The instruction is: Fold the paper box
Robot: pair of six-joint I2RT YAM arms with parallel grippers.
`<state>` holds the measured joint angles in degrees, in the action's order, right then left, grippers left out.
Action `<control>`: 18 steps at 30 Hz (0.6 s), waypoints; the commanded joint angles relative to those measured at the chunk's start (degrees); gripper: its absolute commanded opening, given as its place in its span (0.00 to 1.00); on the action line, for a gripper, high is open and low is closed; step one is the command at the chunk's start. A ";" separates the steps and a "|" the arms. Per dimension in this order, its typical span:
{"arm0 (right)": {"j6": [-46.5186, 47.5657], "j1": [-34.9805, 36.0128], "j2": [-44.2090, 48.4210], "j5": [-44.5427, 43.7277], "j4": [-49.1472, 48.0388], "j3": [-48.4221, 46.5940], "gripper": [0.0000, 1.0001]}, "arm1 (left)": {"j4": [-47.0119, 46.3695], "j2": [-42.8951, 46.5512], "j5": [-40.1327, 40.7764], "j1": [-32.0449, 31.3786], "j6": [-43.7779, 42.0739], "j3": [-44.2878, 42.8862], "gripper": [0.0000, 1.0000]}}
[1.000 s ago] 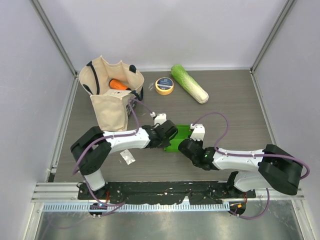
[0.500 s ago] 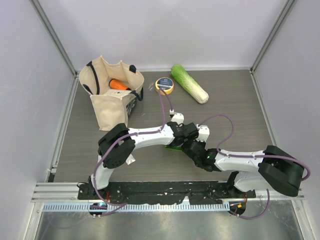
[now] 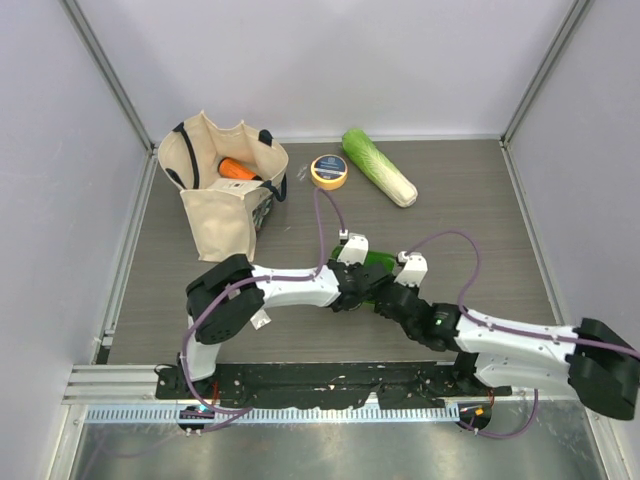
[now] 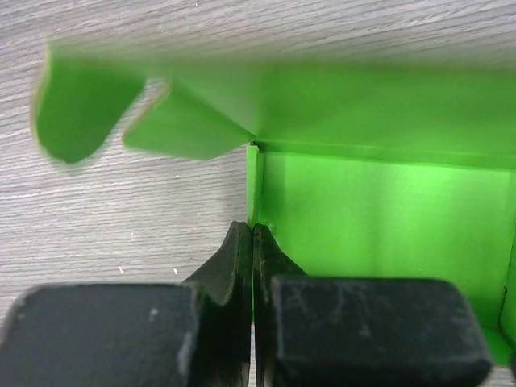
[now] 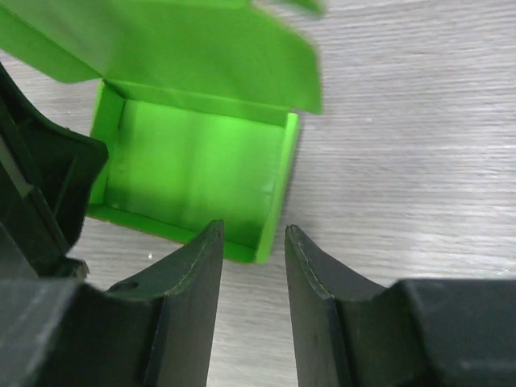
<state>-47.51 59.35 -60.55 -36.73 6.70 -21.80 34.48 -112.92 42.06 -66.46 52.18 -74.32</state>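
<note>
The paper box (image 3: 376, 262) is bright green card, standing open-topped mid-table, mostly hidden under both wrists in the top view. In the left wrist view the box (image 4: 379, 210) shows its inside and two loose flaps (image 4: 185, 129) at the far left. My left gripper (image 4: 254, 230) is shut on the box's thin left wall. In the right wrist view the box (image 5: 193, 169) is an open tray with its lid (image 5: 185, 48) folded back. My right gripper (image 5: 254, 230) is open, its tips just short of the box's near right corner, not touching it.
A cream tote bag (image 3: 225, 195) with a carrot (image 3: 237, 169) inside stands at the back left. A yellow tape roll (image 3: 329, 171) and a long pale-green cabbage (image 3: 379, 167) lie at the back. A small white scrap (image 3: 257, 316) lies near the left arm.
The left wrist has swung right and nearer, over the box. The right arm has stretched out to the right. Less of the box shows from above.
</note>
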 commanded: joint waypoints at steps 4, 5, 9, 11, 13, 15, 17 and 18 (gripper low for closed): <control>2.42 -0.20 17.04 -3.34 5.50 -0.96 0.43 | 2.87 -6.17 -5.76 -0.78 0.29 4.28 0.00; 1.46 -0.20 19.48 -4.48 7.95 -1.66 0.43 | 3.66 -6.43 -5.94 -0.78 0.29 3.93 0.00; -5.75 -0.12 22.67 -14.22 24.31 -6.92 0.41 | 5.24 -8.71 -6.47 -0.61 0.20 2.35 0.00; -9.79 -0.11 23.20 -17.22 30.35 -9.21 0.41 | 6.47 -9.85 -7.52 -0.25 0.11 0.86 0.00; -10.85 -0.11 24.16 -19.95 33.01 -10.88 0.41 | 6.92 -11.79 -8.49 -0.08 -0.41 0.06 0.00; -11.03 -0.11 25.83 -21.10 35.40 -12.65 0.41 | 6.92 -13.72 -10.59 0.27 -1.20 -0.99 0.00; -9.63 -0.11 27.50 -21.89 35.57 -13.26 0.41 | 6.83 -14.51 -11.56 0.27 -1.56 -1.96 0.00; -9.27 -0.11 28.81 -22.15 35.58 -13.35 0.41 | 6.66 -14.60 -11.74 0.27 -1.91 -2.05 0.00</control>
<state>-54.89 59.09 -35.33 -52.12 36.93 -32.01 39.27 -118.61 44.82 -67.51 49.23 -79.88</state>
